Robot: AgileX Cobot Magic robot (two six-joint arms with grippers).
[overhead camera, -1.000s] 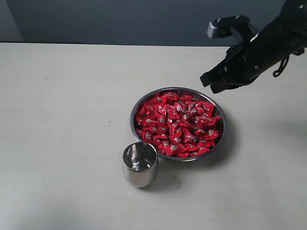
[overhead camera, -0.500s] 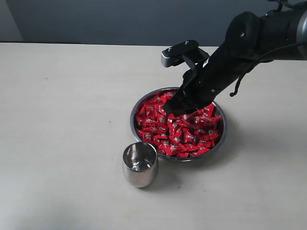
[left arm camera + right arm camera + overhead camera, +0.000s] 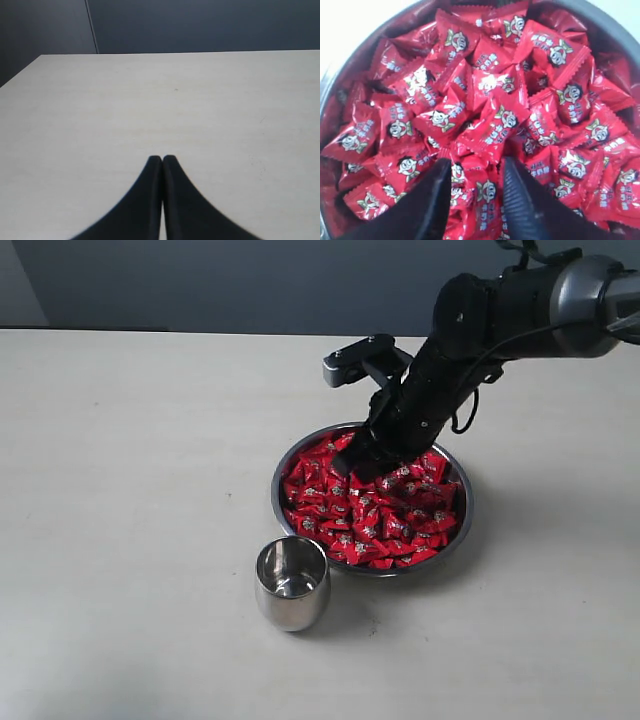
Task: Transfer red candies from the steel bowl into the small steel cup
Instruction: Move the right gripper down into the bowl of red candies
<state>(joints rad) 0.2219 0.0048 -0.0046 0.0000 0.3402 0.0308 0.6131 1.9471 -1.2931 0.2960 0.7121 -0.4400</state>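
now the right gripper (image 3: 476, 169) hangs fingers apart, tips down over the red candies (image 3: 395, 512) heaped in the steel bowl (image 3: 452, 545), 1 wrapper showing between them. the small steel cup (image 3: 292, 582) stands just beside the bowl's opposite rim. the left gripper (image 3: 162, 160) is pinched together over the table (image 3: 150, 100). i cannot tell whether the right tips touch anything.

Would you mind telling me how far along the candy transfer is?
Done: nothing visible; the small steel cup shows no red inside. In hand: the right end effector is open, tips above the red candies in the steel bowl. Remaining: grasping, carrying and dropping them.
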